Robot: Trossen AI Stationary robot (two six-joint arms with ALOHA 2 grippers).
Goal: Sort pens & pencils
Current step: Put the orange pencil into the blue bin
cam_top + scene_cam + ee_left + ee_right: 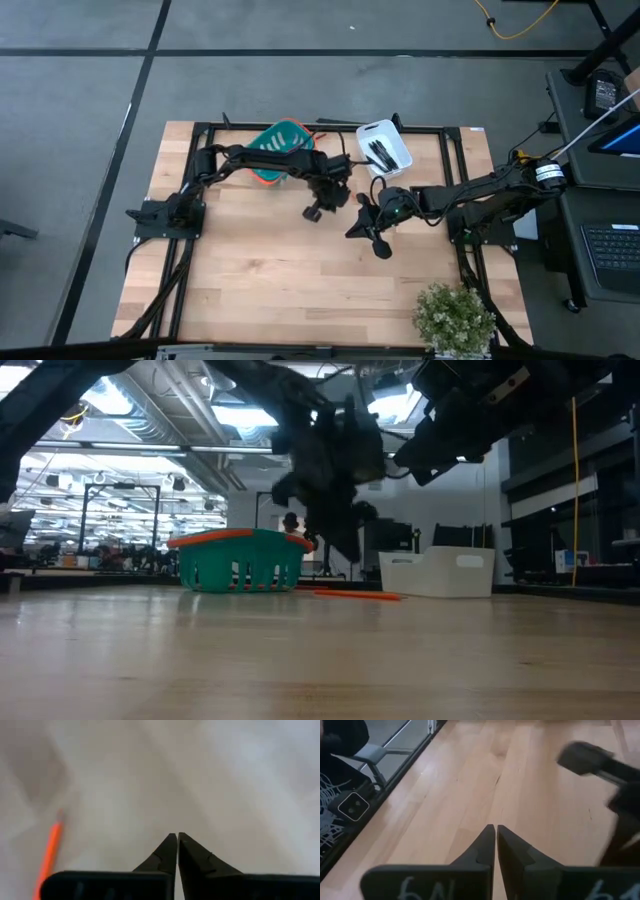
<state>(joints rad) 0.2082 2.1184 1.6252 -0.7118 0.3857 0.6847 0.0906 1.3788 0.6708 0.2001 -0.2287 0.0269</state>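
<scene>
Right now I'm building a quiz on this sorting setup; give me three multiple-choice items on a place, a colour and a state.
1. Where are the black pens? A in the white bin B in the green basket C beside the plant
2. What colour is the pencil in the left wrist view? A blue B orange C white
3. How do the left gripper's jaws stand? A wide open B shut on a pencil C shut, empty

A: dark sticks lie in the white bin. B: it shows orange. C: tips meet, nothing between.
</scene>
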